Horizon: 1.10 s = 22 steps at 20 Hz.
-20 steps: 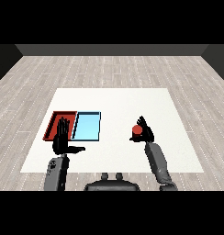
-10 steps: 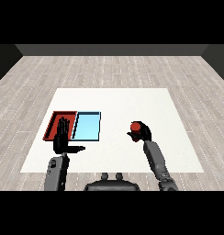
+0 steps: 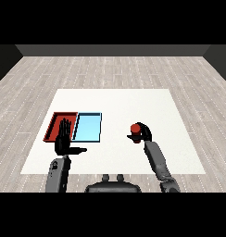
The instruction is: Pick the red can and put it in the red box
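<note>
The red can [image 3: 135,129] is held a little above the white table, right of centre, with my right hand [image 3: 144,134] curled round it from the right side. The red tray [image 3: 56,123] lies at the left of the table, with the light blue tray [image 3: 89,127] touching its right side. My left hand [image 3: 64,141] is raised in front of the red tray's near edge, its fingers straight and its thumb out to the right, holding nothing.
The white table [image 3: 115,104] stretches wide around the two trays. A grey plank floor [image 3: 115,69] surrounds it. My right forearm [image 3: 156,159] comes in from the lower right.
My right hand has closed on the red can and moved it only slightly. The left hand has stayed in place.
</note>
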Available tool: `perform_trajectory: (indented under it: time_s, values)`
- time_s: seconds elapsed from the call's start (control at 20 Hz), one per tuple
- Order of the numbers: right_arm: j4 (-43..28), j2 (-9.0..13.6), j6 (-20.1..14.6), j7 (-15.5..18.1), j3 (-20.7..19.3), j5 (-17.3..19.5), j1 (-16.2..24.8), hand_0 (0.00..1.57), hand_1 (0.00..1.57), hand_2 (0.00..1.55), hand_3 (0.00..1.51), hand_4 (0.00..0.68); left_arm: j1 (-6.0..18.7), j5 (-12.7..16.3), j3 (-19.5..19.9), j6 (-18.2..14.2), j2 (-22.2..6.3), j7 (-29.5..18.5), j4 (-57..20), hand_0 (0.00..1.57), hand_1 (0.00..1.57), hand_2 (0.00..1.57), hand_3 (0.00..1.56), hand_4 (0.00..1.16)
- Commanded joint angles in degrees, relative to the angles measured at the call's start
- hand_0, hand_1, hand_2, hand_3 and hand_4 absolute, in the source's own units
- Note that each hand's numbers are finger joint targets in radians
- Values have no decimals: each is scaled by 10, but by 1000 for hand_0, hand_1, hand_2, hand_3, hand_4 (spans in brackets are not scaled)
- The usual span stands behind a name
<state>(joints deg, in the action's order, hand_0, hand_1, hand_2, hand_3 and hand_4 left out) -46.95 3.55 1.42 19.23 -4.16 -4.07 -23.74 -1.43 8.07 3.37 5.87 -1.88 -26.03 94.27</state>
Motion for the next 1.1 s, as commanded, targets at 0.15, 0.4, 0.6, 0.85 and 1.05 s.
perform_trajectory:
  time_s: [0.15,0.4,0.6,0.85,1.05]
  values:
    - [-64,-12,-27,-24,22,20,46,1548,1548,1475,1411,558,5,-12,-3,-6,1,-12,-17,0,0,0,0,0]
    - [-38,-2,-16,19,2,13,19,1529,1529,1470,1395,580,-5,6,3,2,-4,6,3,0,0,0,0,0]
    - [-137,7,-14,-8,2,-2,47,1544,1544,1468,1381,586,8,-17,-40,-34,18,12,14,0,0,0,0,0]
    - [-212,-4,-26,-10,12,-2,67,1515,1515,1460,1383,608,38,-32,-26,-38,13,31,-5,0,0,0,0,0]
    - [-381,4,-11,-68,23,-30,128,1538,1538,1469,1398,623,19,-33,-36,-9,4,0,2,0,0,0,0,0]
